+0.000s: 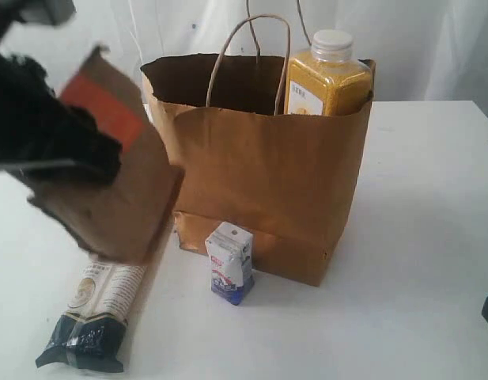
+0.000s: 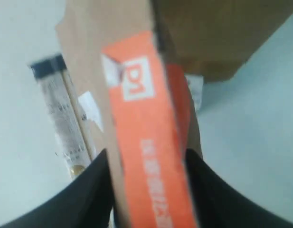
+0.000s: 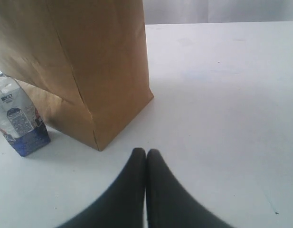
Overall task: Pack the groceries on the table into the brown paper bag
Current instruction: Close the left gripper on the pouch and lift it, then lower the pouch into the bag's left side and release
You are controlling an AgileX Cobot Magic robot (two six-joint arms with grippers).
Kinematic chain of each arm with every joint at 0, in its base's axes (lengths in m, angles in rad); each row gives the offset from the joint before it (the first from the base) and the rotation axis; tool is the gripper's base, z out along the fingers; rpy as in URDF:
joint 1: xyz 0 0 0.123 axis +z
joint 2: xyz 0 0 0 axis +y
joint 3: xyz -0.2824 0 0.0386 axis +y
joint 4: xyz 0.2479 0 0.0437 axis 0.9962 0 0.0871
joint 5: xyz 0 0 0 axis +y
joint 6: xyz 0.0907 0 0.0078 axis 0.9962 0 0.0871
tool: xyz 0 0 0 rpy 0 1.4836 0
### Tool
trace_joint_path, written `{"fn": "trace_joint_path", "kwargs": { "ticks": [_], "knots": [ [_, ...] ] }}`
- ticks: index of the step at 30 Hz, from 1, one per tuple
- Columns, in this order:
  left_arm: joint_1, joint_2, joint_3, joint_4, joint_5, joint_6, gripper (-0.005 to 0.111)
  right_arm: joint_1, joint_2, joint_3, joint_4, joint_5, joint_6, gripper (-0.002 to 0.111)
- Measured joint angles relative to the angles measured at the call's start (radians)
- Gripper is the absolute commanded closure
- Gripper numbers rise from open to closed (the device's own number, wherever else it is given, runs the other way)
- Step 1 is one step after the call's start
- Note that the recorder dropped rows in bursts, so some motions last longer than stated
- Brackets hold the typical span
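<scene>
Brown-orange pouch point(image 2: 137, 95) clamped in left claw point(image 2: 146, 164), beside paper bag point(image 1: 267, 174), right claw point(image 3: 146, 156) pressed together

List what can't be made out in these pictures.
1. Exterior view: the brown paper bag's front wall hides its inside; only the yellow juice bottle's top shows.
2. Exterior view: the lifted brown-orange paper pouch covers one end of the long pasta packet.
3. Left wrist view: the pouch's print is too blurred to read.
</scene>
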Motion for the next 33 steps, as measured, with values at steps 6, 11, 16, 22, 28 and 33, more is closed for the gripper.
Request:
{"fn": "trace_joint_path", "kwargs": {
  "ticks": [6,11,16,22,28,33],
  "knots": [
    [0.000,0.001,-0.224,0.127,0.006,-0.002,0.107,0.000,0.000,0.000,0.000,0.002,0.000,0.108],
    [0.000,0.064,-0.355,0.226,0.010,-0.002,0.107,0.000,0.000,0.000,0.000,0.002,0.000,0.108],
    [0.000,0.143,-0.446,0.231,-0.014,-0.002,0.107,0.000,0.000,0.000,0.000,0.002,0.000,0.108],
    [0.000,0.226,-0.483,0.236,-0.063,0.013,0.107,0.000,0.000,0.000,0.000,0.002,0.000,0.108],
    [0.000,0.303,-0.483,0.242,-0.103,0.026,0.107,0.000,0.000,0.000,0.000,0.002,0.000,0.108],
    [0.000,0.371,-0.484,0.242,-0.133,0.026,0.107,0.000,0.000,0.000,0.000,0.002,0.000,0.108]
  ]
}}
